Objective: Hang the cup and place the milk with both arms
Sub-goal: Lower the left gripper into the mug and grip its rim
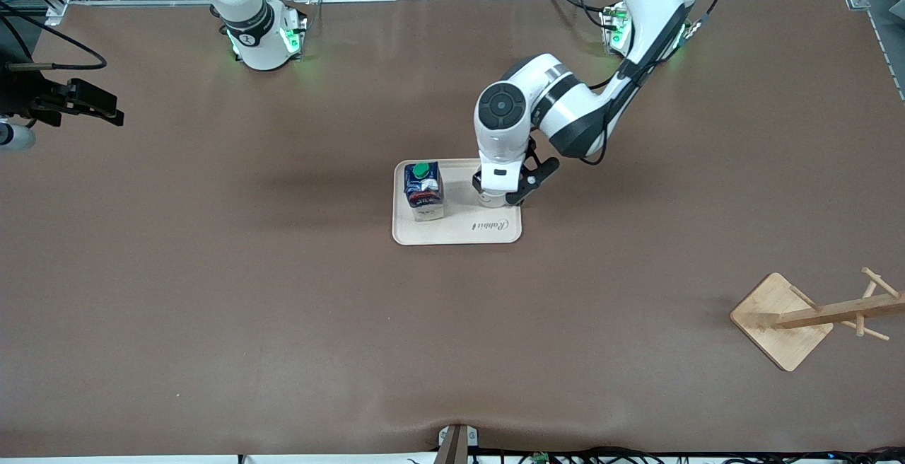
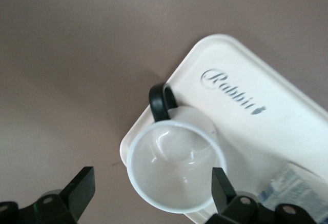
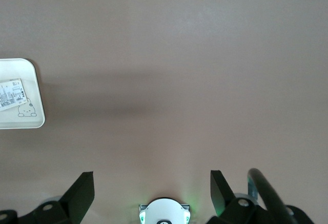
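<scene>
The white cup (image 2: 174, 170) stands upright on a cream tray (image 2: 266, 126), at the corner toward the left arm's end, its black loop handle (image 2: 162, 102) reaching over the tray's rim. My left gripper (image 2: 152, 188) is open well above it, with the fingers wide apart and not touching. In the front view the left gripper (image 1: 503, 194) covers most of the cup (image 1: 489, 201). The blue milk carton (image 1: 423, 192) with a green cap stands on the same tray (image 1: 459, 232). My right gripper (image 1: 92, 105) is open, empty and waits at the right arm's end of the table.
A wooden cup rack (image 1: 813, 315) with pegs stands on a square base toward the left arm's end, nearer the front camera than the tray. The right wrist view shows bare brown table, the tray's corner (image 3: 37, 88) and the right arm's base (image 3: 164, 212).
</scene>
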`<state>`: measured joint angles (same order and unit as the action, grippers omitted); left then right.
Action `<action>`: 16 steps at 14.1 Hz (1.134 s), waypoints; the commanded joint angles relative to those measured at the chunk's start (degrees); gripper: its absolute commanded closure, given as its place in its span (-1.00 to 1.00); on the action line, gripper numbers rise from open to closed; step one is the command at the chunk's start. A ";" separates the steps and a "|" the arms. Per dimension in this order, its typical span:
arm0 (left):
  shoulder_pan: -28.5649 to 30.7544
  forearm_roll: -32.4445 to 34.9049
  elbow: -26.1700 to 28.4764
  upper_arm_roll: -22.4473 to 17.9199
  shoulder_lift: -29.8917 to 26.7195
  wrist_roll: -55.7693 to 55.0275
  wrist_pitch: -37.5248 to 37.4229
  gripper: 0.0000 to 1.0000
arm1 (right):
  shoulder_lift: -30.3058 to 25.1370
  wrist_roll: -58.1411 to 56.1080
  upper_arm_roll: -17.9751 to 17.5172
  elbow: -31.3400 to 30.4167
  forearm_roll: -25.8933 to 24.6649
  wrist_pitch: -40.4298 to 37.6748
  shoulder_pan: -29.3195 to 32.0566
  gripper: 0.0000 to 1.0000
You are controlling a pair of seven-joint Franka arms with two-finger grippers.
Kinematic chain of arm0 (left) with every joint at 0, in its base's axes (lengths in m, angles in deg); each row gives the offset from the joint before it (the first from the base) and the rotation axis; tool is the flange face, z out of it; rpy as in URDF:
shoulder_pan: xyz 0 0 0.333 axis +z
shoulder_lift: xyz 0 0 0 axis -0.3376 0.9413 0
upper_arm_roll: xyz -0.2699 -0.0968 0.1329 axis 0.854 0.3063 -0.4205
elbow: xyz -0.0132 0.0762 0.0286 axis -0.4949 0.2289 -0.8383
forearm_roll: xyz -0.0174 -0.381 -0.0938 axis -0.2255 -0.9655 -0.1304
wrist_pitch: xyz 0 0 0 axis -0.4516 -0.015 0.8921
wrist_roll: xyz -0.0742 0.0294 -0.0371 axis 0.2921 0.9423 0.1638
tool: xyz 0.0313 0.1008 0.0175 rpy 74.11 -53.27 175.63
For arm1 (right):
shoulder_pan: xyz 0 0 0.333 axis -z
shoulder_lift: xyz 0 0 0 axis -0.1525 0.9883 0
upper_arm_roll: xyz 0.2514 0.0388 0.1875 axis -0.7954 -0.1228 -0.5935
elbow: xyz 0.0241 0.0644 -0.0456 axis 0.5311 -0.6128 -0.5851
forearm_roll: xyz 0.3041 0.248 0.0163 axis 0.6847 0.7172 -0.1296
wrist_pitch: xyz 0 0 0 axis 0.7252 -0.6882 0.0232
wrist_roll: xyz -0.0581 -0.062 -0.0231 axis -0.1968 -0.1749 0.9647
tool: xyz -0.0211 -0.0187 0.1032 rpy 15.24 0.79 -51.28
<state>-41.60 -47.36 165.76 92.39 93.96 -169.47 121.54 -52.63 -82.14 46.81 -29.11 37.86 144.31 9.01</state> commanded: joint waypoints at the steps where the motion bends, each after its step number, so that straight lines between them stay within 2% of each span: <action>1: -0.10 1.26 3.92 -0.01 -1.14 -2.24 0.62 -0.80 | 0.00 0.37 -0.26 0.18 1.05 -0.50 -0.33 -1.00; 5: -0.10 1.17 5.08 -0.09 1.57 -5.57 7.19 -0.59 | 0.09 0.37 -0.26 0.18 1.05 -0.24 -0.50 -1.00; 7: -0.10 1.26 5.07 -0.18 3.33 -6.54 10.80 -0.35 | 0.17 0.37 -0.26 0.01 1.23 -0.24 -0.50 -1.00; 11: 0.34 1.17 4.55 -0.62 3.87 -6.99 11.96 0.57 | 0.79 0.55 -0.26 -0.26 2.45 -0.59 -0.33 -1.00; 12: 0.43 1.26 4.46 -0.62 3.87 -6.99 11.96 0.86 | 0.79 0.46 -0.26 -0.61 2.46 -0.59 -0.15 -1.00; 13: 0.51 1.26 4.37 -0.80 3.87 -6.81 11.96 1.00 | 0.70 0.55 -0.26 -1.05 2.46 -0.50 -0.41 -1.00; 16: 0.69 1.35 3.50 -1.06 3.60 -5.67 11.61 1.00 | 0.53 3.35 -0.35 -1.49 2.46 -0.50 -0.50 -1.00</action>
<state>-40.86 -47.31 169.74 91.75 98.01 -175.06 133.33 -51.41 -81.40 46.42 -29.82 39.33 144.15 8.75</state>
